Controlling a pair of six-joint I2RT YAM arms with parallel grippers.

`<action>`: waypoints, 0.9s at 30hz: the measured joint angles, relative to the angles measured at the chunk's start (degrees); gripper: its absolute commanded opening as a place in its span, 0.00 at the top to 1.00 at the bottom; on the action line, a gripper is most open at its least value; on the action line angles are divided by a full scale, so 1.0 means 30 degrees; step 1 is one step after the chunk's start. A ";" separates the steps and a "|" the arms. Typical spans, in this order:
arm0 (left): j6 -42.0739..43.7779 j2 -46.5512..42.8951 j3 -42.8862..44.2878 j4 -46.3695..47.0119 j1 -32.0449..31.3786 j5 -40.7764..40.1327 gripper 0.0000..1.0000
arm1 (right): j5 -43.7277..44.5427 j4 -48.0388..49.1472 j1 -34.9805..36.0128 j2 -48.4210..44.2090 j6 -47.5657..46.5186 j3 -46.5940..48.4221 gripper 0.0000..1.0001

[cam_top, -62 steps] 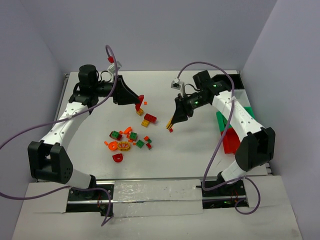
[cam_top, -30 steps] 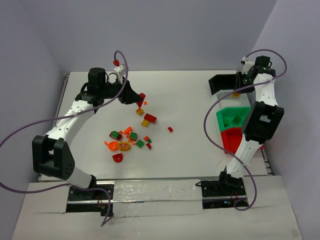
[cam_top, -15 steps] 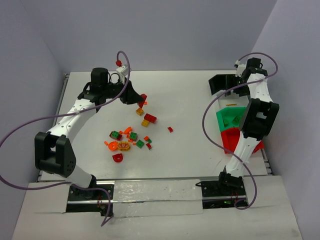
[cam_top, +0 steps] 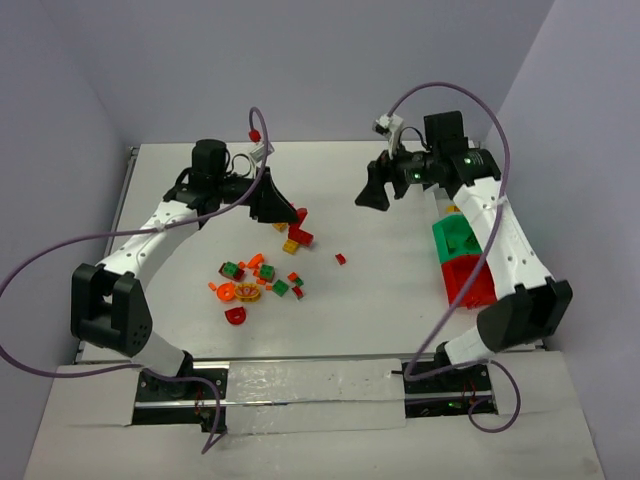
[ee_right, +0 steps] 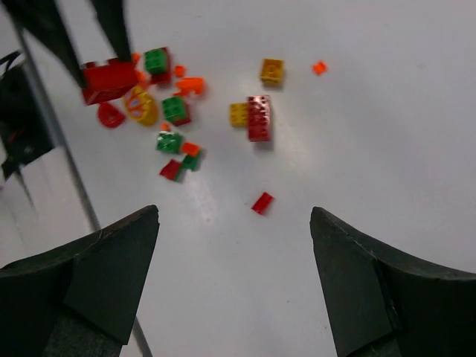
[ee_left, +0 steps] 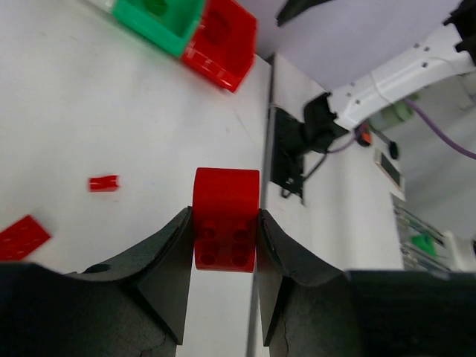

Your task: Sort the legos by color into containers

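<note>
My left gripper (ee_left: 225,214) is shut on a red lego brick (ee_left: 225,223), held above the table; from the top the gripper (cam_top: 290,211) hangs over the loose legos (cam_top: 258,279). My right gripper (cam_top: 372,193) hovers open and empty above mid-table, its fingers (ee_right: 104,271) spread wide. Below it lies a small red piece (ee_right: 261,202), also visible as the red piece (cam_top: 340,258). A red brick (ee_right: 259,117) lies beside a yellow one (ee_right: 238,114). The green container (cam_top: 458,240) and the red container (cam_top: 470,282) stand at the right; the right arm covers the row's far end.
The left wrist view shows the green bin (ee_left: 160,15) and red bin (ee_left: 223,41) far ahead, and a flat red plate (ee_left: 22,238) at lower left. A yellow brick (ee_right: 271,71) and an orange bit (ee_right: 319,68) lie apart from the pile. Walls close in the table.
My right arm has swung left from over the bins at the back right to mid-table, its jaws now wide. The left gripper has shifted slightly right, still holding the red brick.
</note>
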 measured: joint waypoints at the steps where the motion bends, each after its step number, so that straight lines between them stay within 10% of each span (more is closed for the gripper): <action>1: -0.0194 -0.0060 -0.0190 0.0087 -0.0090 0.0589 1.00 | -0.0545 0.0221 0.0483 -0.0833 -0.0483 -0.0689 0.10; 9: 0.0275 -0.0158 -0.0958 -0.1600 -0.0992 0.4172 1.00 | -0.2281 0.1425 0.3013 -0.4250 -0.5365 -0.4156 0.12; 18: 1.2342 0.3505 0.3918 -1.5140 -0.1782 0.5576 1.00 | -0.1827 0.0226 0.8216 -0.3119 -0.8895 -0.3826 0.14; 27: 1.6188 0.3843 0.3954 -1.9079 -0.2233 0.5637 1.00 | -0.1674 -0.0305 0.9872 -0.2716 -0.9358 -0.3377 0.18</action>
